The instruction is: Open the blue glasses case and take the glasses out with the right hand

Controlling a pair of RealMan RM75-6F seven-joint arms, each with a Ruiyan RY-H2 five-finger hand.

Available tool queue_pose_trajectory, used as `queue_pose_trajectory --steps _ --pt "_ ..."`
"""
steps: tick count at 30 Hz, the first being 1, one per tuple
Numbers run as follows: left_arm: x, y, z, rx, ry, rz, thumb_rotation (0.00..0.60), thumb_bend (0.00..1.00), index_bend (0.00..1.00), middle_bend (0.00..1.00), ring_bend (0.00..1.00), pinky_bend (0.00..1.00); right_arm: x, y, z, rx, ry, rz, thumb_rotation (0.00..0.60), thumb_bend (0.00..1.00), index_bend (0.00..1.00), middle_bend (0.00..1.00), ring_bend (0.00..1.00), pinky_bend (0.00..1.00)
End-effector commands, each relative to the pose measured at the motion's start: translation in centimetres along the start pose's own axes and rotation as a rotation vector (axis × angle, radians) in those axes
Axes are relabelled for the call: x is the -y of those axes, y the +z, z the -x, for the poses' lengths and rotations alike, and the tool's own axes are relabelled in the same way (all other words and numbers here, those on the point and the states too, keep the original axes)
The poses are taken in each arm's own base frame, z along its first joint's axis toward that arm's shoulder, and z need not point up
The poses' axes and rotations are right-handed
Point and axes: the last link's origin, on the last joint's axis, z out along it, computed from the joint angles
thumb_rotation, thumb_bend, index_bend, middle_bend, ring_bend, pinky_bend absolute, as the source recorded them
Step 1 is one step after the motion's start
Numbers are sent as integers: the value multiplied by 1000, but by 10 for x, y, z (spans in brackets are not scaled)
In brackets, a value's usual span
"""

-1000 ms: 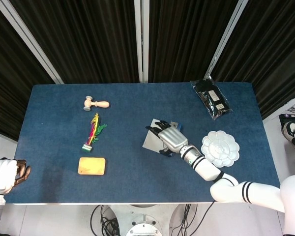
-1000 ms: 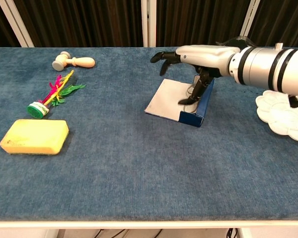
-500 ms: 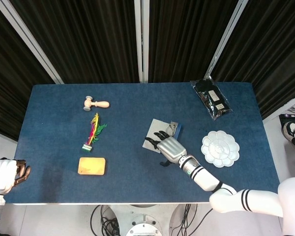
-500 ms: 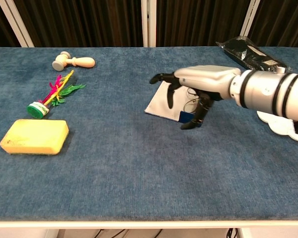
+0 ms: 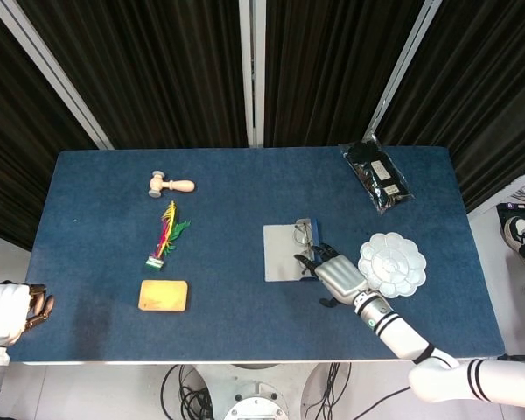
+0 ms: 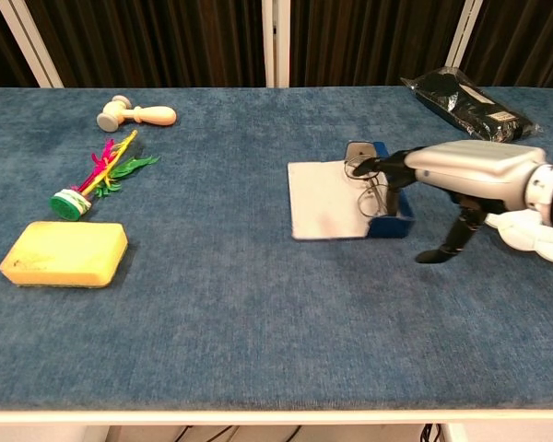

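Observation:
The blue glasses case (image 5: 311,238) (image 6: 393,220) lies open right of the table's middle, its pale grey lid (image 5: 283,254) (image 6: 327,199) flat to the left. The wire-framed glasses (image 5: 303,232) (image 6: 370,188) lie in the blue tray. My right hand (image 5: 337,276) (image 6: 461,170) hovers at the case's near right side, its fingers (image 6: 380,166) stretched out over the tray and glasses. Its thumb hangs down apart from them, and nothing is pinched. My left hand (image 5: 16,306) shows only in the head view, off the table's near left corner, fingers curled in on nothing.
A white flower-shaped palette (image 5: 392,264) (image 6: 535,235) lies just right of my right hand. A black packet (image 5: 378,177) (image 6: 468,101) sits at the far right. On the left are a wooden mallet (image 5: 171,184) (image 6: 136,114), a feathered shuttlecock (image 5: 164,236) (image 6: 97,180) and a yellow sponge (image 5: 163,296) (image 6: 64,253).
The right hand swung right. The case turned square to the table and slid right. The glasses now show. The left hand stayed put.

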Motion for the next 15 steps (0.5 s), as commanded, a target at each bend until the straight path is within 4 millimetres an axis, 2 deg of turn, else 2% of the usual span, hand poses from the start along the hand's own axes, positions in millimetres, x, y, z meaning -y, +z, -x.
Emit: queue_pose_trajectory --steps 1,4,7,15 --pt "0 0 0 0 1 0 600 387 857 998 852 661 -16 -6 2 7 -5 45 600 129 0 353 0 0" --pt "0 0 0 0 1 0 600 387 857 998 852 661 -31 -4 -1 9 -2 90 600 131 0 351 0 0" --pt "-1 0 0 -1 2 -2 600 387 858 998 852 661 -42 7 -9 -15 11 122 600 132 0 345 0 0" --pt "0 0 0 -1 1 -3 600 387 857 998 852 661 -43 20 -39 -109 110 97 600 134 0 330 0 0"
